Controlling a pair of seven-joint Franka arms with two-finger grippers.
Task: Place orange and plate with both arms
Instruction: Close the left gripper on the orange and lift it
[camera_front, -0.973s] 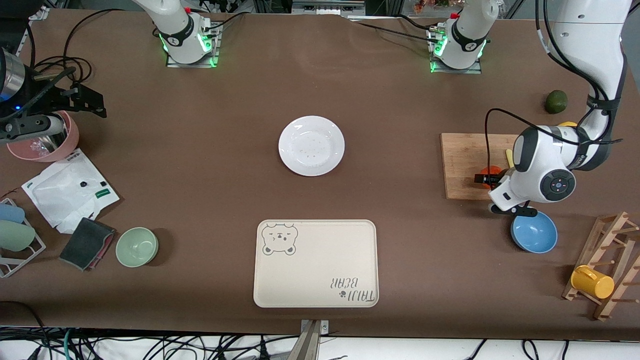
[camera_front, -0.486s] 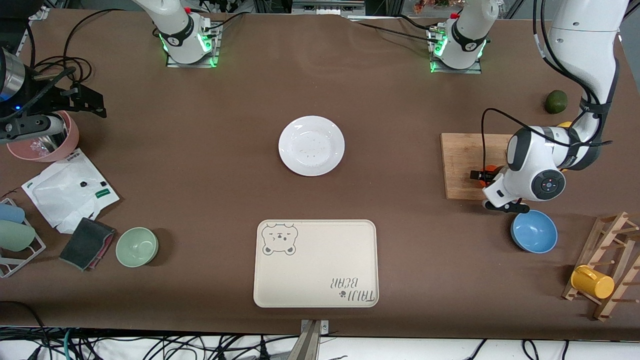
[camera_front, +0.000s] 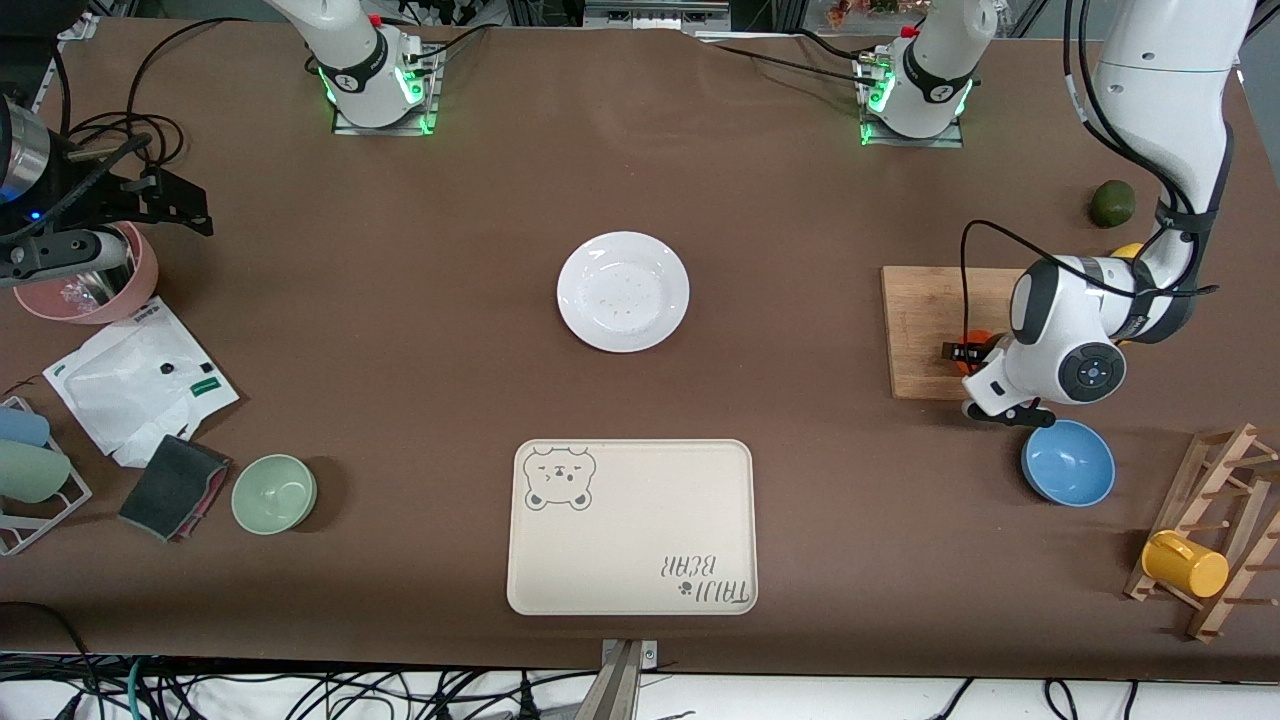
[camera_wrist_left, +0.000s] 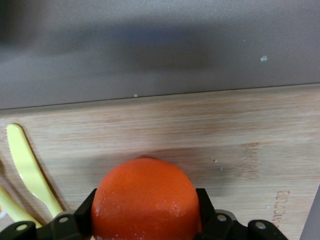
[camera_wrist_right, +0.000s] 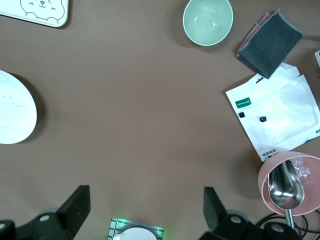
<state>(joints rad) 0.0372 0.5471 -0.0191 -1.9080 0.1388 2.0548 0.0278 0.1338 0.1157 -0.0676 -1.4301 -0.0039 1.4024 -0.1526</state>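
The left pincer (camera_front: 972, 354) is now clenching on the orange (camera_wrist_left: 145, 199), having just shut from wide open while shifting slightly across the cutting board (camera_front: 925, 330); the fruit is sitting on that board, a yellow knife (camera_wrist_left: 30, 168) just beside it; a lift is probably coming next. The right pincer (camera_wrist_right: 145, 205) is waiting released, up over the table (camera_front: 420, 300) well apart from the board; the plate (camera_front: 623, 291) is lying between them, untouched.
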